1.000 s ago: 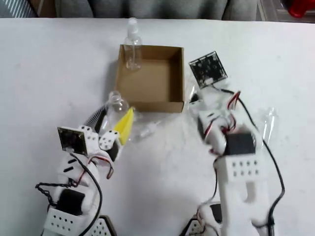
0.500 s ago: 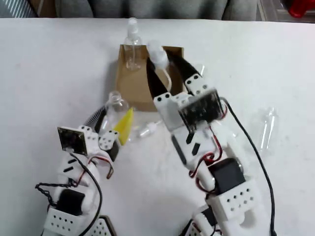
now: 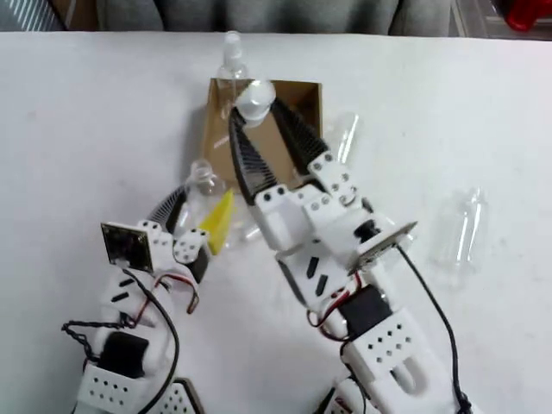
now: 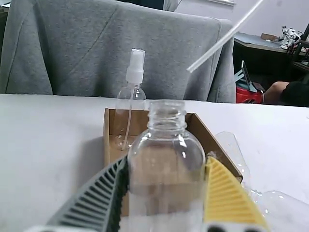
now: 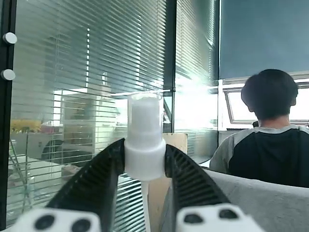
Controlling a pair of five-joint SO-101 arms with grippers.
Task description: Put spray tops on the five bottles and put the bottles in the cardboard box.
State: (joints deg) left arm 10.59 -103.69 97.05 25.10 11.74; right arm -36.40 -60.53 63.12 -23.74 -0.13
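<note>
The left gripper (image 3: 197, 209) is clamped on an uncapped bottle (image 3: 205, 181) at 8 o'clock of the cardboard box (image 3: 220, 151). A capped bottle (image 3: 231, 73) stands in the box's 11 o'clock corner. The right gripper (image 3: 254, 110) pinches a spray top (image 3: 255, 93) above the box.

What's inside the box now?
One capped bottle, standing in a far corner of the box. The right gripper, holding a spray top, covers much of the floor from above, so the rest is unseen.

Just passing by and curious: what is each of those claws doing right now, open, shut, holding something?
Left gripper: shut on an uncapped clear bottle.
Right gripper: shut on a white spray top.
</note>
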